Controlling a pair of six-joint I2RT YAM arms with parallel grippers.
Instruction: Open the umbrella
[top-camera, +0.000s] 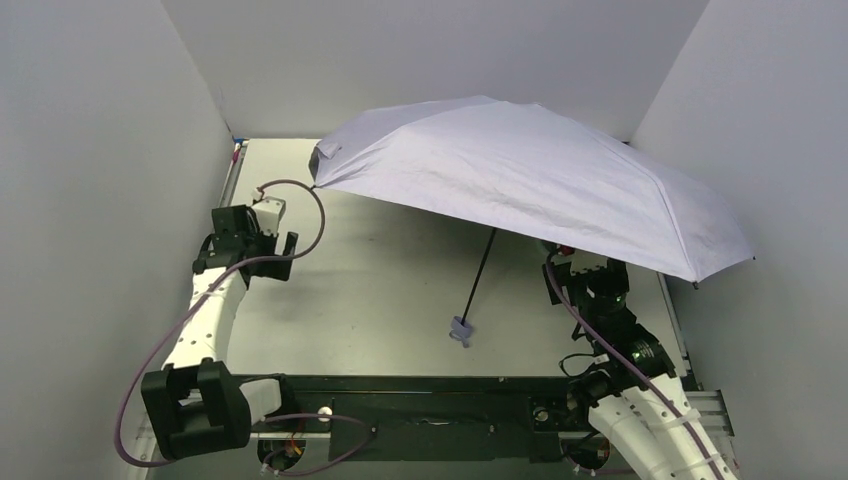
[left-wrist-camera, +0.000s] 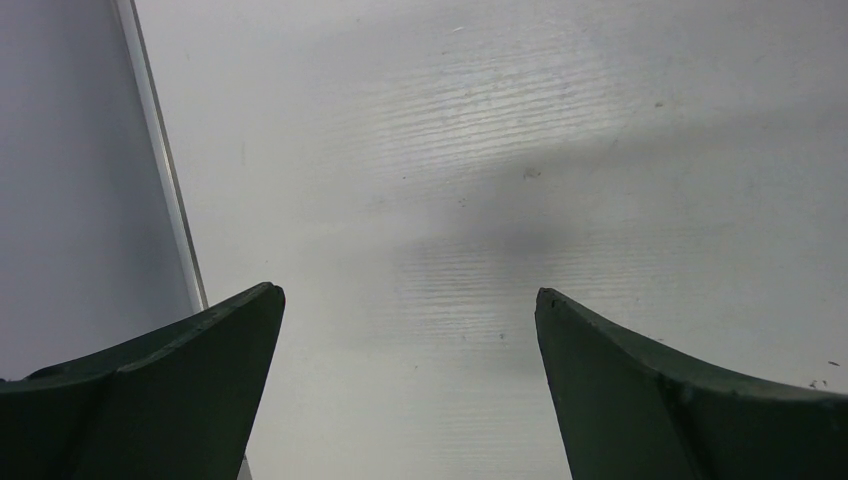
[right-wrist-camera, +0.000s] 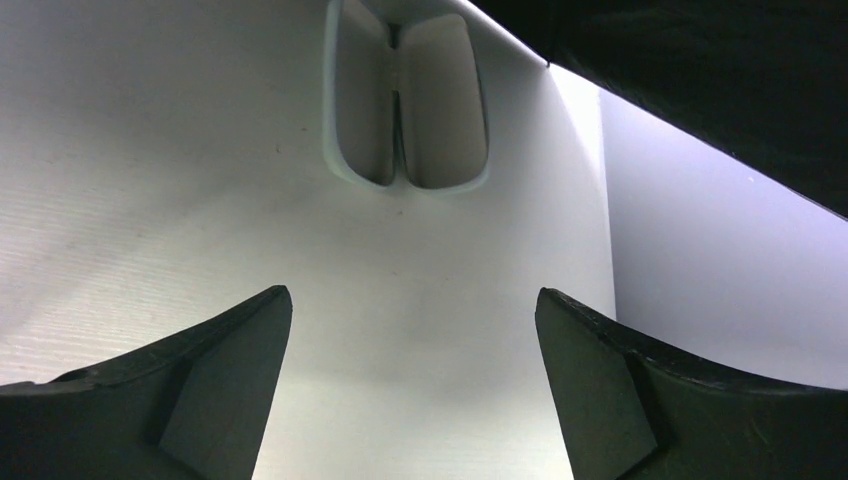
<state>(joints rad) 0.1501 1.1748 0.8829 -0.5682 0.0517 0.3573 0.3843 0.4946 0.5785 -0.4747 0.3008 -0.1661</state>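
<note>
from above we count one umbrella (top-camera: 540, 180), open, lavender, tilted; its thin black shaft (top-camera: 482, 270) slants to a knob (top-camera: 461, 330) on the white table (top-camera: 380, 290); grey walls (top-camera: 90, 150) around; left wrist: left gripper (left-wrist-camera: 407, 295) spread wide, empty; right wrist: right gripper (right-wrist-camera: 412, 292) wide, empty; one pale case (right-wrist-camera: 408, 100) ahead.

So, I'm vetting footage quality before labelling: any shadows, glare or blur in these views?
Top external: sharp; the umbrella shades the table under it. Left wrist: a soft shadow band crosses the table, faint sheen above it. Right wrist: the umbrella's black underside darkens the upper right corner.
</note>
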